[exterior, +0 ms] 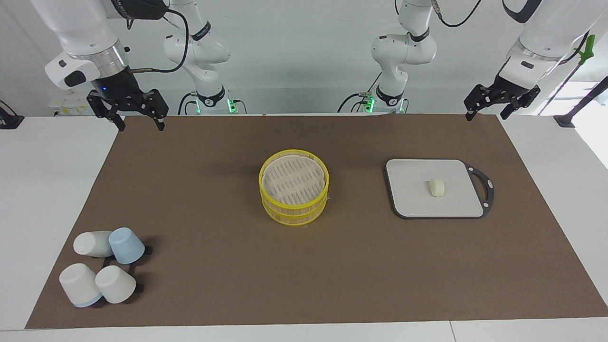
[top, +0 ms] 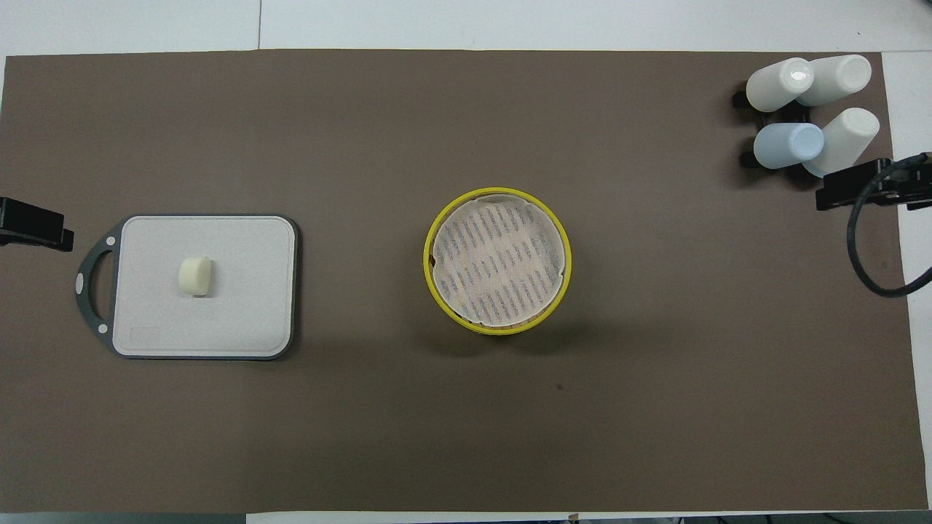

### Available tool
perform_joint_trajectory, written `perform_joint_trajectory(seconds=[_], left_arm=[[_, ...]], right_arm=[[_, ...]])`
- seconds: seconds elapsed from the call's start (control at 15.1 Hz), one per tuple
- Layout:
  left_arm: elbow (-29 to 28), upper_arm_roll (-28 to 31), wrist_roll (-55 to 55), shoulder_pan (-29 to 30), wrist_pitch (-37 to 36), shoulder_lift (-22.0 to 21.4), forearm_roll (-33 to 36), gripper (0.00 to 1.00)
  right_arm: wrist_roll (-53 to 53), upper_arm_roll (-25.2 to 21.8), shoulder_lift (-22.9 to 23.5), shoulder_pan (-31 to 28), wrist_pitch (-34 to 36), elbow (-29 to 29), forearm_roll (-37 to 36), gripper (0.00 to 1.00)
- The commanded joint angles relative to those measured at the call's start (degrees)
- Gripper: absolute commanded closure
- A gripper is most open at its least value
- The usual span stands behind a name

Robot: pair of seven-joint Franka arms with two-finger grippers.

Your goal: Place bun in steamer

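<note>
The bun (exterior: 437, 187) is a small cream-white lump lying on the grey square board (exterior: 413, 199) toward the left arm's end of the table; it also shows in the overhead view (top: 195, 276). The steamer (exterior: 294, 186), two stacked yellow-rimmed tiers with a pale slatted floor and nothing inside, stands at the middle of the brown mat (top: 497, 260). My left gripper (exterior: 487, 113) is open and empty, raised over the mat's short edge by the board. My right gripper (exterior: 139, 124) is open and empty, raised over the mat's short edge at its own end. Both arms wait.
Several white and blue cups (exterior: 102, 266) lie tipped on a black rack at the right arm's end, farther from the robots than the steamer. The board has a dark handle (exterior: 483, 183) at its outer side. The brown mat (exterior: 332, 266) covers most of the white table.
</note>
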State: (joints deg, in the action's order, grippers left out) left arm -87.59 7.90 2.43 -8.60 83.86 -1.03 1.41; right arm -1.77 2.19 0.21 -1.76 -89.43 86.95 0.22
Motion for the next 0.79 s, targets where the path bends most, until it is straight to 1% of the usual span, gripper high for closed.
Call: perform_joint_trajectory(seconds=[0.0, 0.26, 0.4, 0.46, 0.53, 0.6, 0.73], left_arm=[[-2.94, -0.08, 0.39, 0.51, 1.92, -2.22, -0.71, 0.00], [-3.12, -0.08, 0.65, 1.64, 1.83, -2.31, -2.55, 0.00], [-3.20, -0.08, 0.74, 1.83, 1.83, -2.31, -3.35, 0.00], [-3.29, -0.08, 0.74, 1.83, 1.75, -2.31, -3.35, 0.00], [-3.29, -0.08, 0.74, 1.83, 1.83, -2.31, -3.35, 0.00], [-3.29, -0.08, 0.74, 1.83, 1.83, -2.31, -3.35, 0.00], [-3.29, -0.08, 0.74, 1.83, 1.83, -2.31, -3.35, 0.00]], right_arm=[[1.51, 0.36, 0.67, 0.35, 0.65, -0.82, -0.92, 0.00], [0.98, 0.36, 0.14, -0.09, 1.36, -0.03, -0.74, 0.00], [0.98, -0.16, -0.29, 0.61, 5.47, -0.12, -0.57, 0.00], [1.41, 0.27, -0.64, 1.22, 4.80, 0.14, -1.00, 0.00], [0.64, 0.45, -0.56, 3.06, 1.92, 0.84, -0.40, 0.00], [-1.11, 0.45, -0.04, 6.56, -0.63, 1.11, -0.22, 0.00], [-11.79, 0.45, 2.41, 13.16, -2.06, -0.02, 0.22, 0.00]])
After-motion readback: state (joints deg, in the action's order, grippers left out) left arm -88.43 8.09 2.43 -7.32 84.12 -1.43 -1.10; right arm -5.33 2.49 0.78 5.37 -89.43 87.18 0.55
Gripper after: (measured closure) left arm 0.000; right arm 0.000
